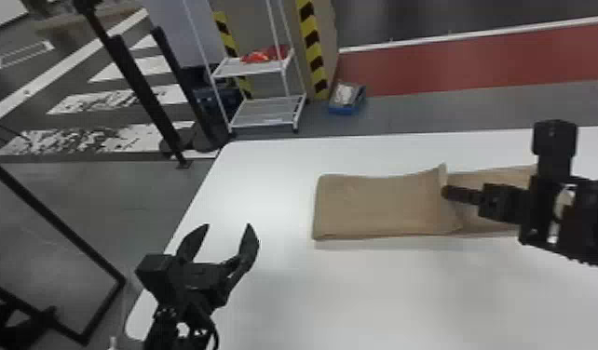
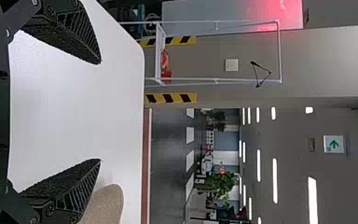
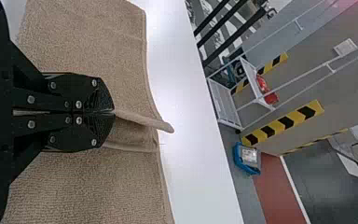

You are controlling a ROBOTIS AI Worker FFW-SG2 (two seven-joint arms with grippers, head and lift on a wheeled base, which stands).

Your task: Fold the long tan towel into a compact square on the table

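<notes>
The tan towel lies as a long strip on the white table, its left part folded over, with a raised edge near the middle. At that raised edge is my right gripper; in the right wrist view the same gripper is shut on a pinched ridge of the towel. My left gripper stands open left of the towel, over the table's left part. In the left wrist view, the left gripper has nothing between its fingers, and a rounded towel end shows beside one finger.
The white table extends around the towel, its left edge running beneath my left gripper. Beyond the far edge stand a white wire rack and a blue bin on the floor.
</notes>
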